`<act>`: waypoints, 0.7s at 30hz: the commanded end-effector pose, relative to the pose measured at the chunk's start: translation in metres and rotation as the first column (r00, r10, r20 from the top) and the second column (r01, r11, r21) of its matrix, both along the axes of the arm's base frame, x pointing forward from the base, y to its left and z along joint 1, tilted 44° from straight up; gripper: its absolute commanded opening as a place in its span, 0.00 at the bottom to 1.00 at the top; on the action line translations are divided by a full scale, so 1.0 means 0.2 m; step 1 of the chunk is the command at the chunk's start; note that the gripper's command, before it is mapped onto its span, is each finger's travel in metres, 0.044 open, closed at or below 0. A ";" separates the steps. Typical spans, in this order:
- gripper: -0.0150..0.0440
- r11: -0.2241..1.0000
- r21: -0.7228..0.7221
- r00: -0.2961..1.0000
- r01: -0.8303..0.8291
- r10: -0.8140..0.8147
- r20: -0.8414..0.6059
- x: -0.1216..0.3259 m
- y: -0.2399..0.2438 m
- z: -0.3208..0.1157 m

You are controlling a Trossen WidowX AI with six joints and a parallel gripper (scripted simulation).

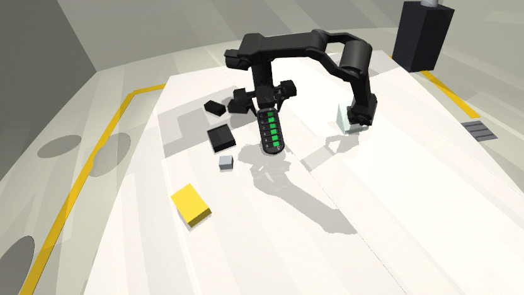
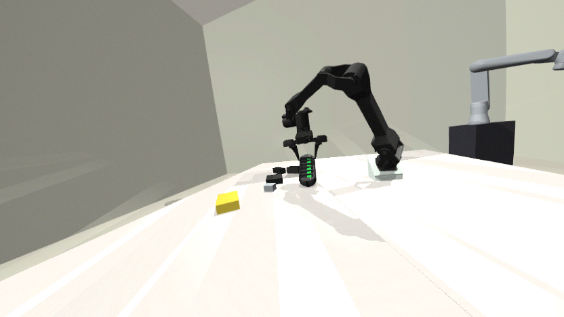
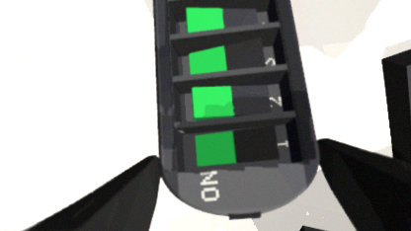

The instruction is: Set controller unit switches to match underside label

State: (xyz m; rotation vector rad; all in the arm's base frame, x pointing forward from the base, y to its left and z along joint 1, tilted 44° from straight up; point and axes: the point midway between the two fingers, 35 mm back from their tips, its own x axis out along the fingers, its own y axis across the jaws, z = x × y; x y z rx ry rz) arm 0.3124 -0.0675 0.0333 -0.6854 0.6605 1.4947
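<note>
The dark grey controller unit (image 1: 272, 150) (image 2: 307, 181) (image 3: 247, 188) is tilted, its far end raised and its near end low at the bench. My gripper (image 1: 267, 111) (image 2: 307, 157) (image 3: 239, 150) is shut on the unit's two long sides near the far end, beside switch 1. Green halves show on all six switches in the top view. The wrist view shows several switches, with green on the left and dark on the right, and "ON" printed at the end. Which ends are pressed down is hard to tell. The underside label is hidden.
Black blocks (image 1: 215, 108) (image 1: 221, 138) (image 2: 278, 170) (image 2: 274, 179) lie left of the unit, one more (image 1: 237, 106) close by my left finger. A small grey block (image 1: 225, 161) (image 2: 269, 187) and a yellow block (image 1: 189, 203) (image 2: 227, 202) lie nearer the cameras.
</note>
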 end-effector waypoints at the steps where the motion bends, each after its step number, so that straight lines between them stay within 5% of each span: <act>1: 0.82 1.000 -0.001 1.000 -0.001 0.001 0.004 0.00 0.02 0.03; 21: 0.82 0.999 -0.043 1.000 0.000 0.001 0.005 0.00 0.05 0.11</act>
